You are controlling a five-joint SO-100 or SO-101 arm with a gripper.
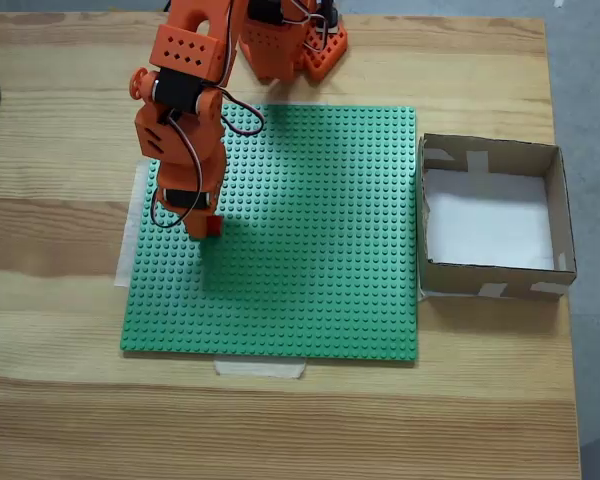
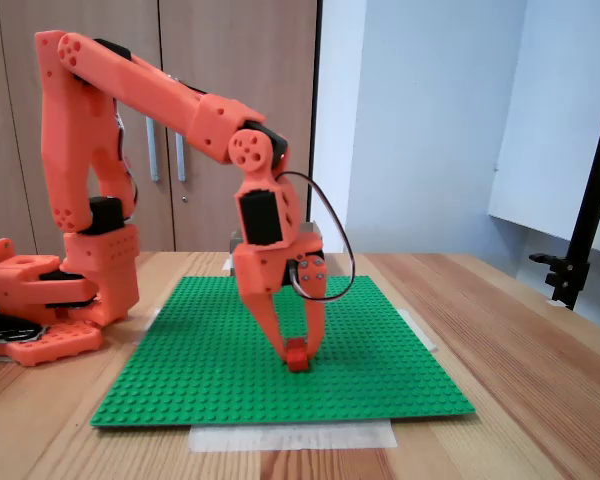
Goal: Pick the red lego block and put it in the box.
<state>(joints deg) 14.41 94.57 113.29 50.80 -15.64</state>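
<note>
Red lego block (image 2: 297, 355) between claw (image 1: 204, 229) fingers, near baseplate (image 1: 310, 260) left edge

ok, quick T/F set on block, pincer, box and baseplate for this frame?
1. The red lego block lies inside the box. False: it is on the green baseplate.
2. The pincer is down at the block, fingers on either side. True.
3. The box holds a second brick. False: its white floor is bare.
4. In the fixed view from above, the box sits right of the baseplate. True.
</note>
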